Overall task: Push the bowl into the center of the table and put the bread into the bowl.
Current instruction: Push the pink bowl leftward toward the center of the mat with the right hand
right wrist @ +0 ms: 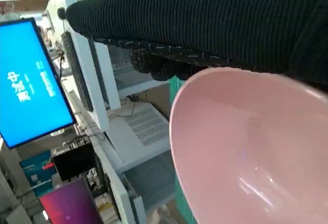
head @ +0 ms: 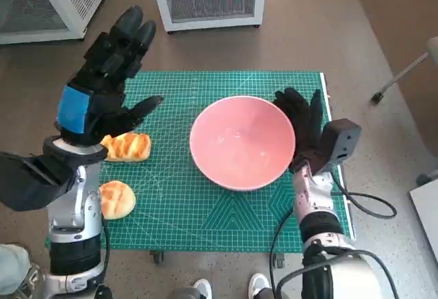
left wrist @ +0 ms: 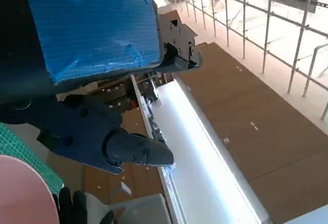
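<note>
Head view alone shows bread [head: 126, 146]; right wrist: bowl [right wrist: 251, 152], monitor [right wrist: 28, 83].

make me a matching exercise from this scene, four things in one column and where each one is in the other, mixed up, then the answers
Things:
1. bowl
2. striped bread
3. right hand
4. left hand

Places or states:
A. raised above the mat's left side, holding nothing, fingers apart
B. against the bowl's right rim
C. on the mat, right of its middle, empty
D. on the mat just below the left hand, above the round bread

Pairs: 1-C, 2-D, 3-B, 4-A
</note>
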`<state>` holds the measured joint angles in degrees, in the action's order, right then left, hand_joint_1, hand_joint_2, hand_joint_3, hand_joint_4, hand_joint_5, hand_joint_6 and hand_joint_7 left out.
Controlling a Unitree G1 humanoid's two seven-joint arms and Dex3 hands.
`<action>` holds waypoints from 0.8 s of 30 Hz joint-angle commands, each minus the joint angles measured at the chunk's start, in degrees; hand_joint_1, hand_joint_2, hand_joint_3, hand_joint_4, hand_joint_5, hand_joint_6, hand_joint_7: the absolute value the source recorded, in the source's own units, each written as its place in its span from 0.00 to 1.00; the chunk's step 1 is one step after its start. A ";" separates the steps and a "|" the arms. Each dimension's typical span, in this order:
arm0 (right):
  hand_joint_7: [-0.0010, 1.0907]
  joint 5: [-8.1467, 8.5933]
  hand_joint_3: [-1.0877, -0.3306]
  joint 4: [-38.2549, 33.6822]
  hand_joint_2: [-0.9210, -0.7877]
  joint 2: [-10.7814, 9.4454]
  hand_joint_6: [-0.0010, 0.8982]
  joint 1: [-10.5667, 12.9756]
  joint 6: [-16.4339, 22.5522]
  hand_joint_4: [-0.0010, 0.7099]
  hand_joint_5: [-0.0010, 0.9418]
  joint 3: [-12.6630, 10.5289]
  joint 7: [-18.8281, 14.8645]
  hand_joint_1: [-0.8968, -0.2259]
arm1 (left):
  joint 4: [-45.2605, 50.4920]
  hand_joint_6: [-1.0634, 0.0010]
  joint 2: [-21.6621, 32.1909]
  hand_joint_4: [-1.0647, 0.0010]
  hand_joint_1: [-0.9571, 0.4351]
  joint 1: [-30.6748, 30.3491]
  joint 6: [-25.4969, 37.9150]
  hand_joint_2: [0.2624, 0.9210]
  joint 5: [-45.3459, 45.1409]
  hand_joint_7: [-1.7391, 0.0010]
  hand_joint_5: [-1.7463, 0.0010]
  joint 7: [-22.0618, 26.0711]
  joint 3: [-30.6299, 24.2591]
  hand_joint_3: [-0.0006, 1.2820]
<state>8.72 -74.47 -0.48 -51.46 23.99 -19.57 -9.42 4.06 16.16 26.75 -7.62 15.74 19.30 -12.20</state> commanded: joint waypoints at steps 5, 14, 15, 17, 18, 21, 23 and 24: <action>0.07 -0.49 0.46 -1.04 0.00 -2.00 0.40 -1.04 -1.98 0.33 0.00 0.65 1.32 0.44 | 2.83 0.70 1.10 0.76 0.45 -1.32 1.57 1.00 0.43 0.95 1.00 -0.54 -0.58 0.11; 0.08 -0.39 0.47 -1.24 0.00 -3.75 0.41 -2.21 -3.36 0.34 0.00 0.98 1.41 0.43 | 3.45 0.70 1.45 0.76 0.47 -1.86 2.76 1.00 1.32 0.95 1.00 -0.51 -1.01 0.11; 0.08 -0.44 0.47 -1.23 0.00 -3.85 0.41 -2.29 -3.49 0.34 0.00 1.05 1.41 0.42 | 3.51 0.71 1.45 0.76 0.47 -1.91 2.86 1.00 1.44 0.94 1.00 -0.52 -1.03 0.11; 0.08 -0.63 0.48 -1.20 0.00 -4.11 0.41 -2.53 -3.75 0.33 0.00 1.31 1.45 0.42 | 3.71 0.71 1.45 0.76 0.47 -2.05 3.05 1.00 1.63 0.94 1.00 -0.58 -1.02 0.11; 0.08 -0.66 0.48 -1.18 0.00 -4.15 0.41 -2.57 -3.81 0.33 0.00 1.37 1.46 0.41 | 3.78 0.71 1.46 0.76 0.47 -2.09 3.11 1.00 1.66 0.94 1.00 -0.61 -1.00 0.11; 0.08 -0.95 0.48 -1.16 0.00 -4.29 0.41 -2.84 -4.08 0.34 0.00 1.85 1.53 0.40 | 3.87 0.71 1.45 0.76 0.47 -2.12 3.24 1.00 1.59 0.94 1.00 -0.68 -1.01 0.11; 0.08 -1.20 0.48 -1.21 0.00 -4.23 0.41 -3.07 -4.36 0.34 0.00 2.22 1.57 0.40 | 3.86 0.71 1.51 0.76 0.47 -2.14 3.18 1.00 1.46 0.94 1.00 -0.73 -1.09 0.11; 0.08 -1.39 0.48 -1.25 0.00 -4.13 0.41 -3.17 -4.49 0.34 0.00 2.46 1.60 0.40 | 3.94 0.71 1.52 0.76 0.47 -2.19 3.23 1.00 1.42 0.94 1.00 -0.78 -1.11 0.11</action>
<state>8.33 -74.66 -4.23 -54.37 20.95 -17.70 -8.44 6.92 17.25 24.87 -4.61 16.62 18.76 -12.92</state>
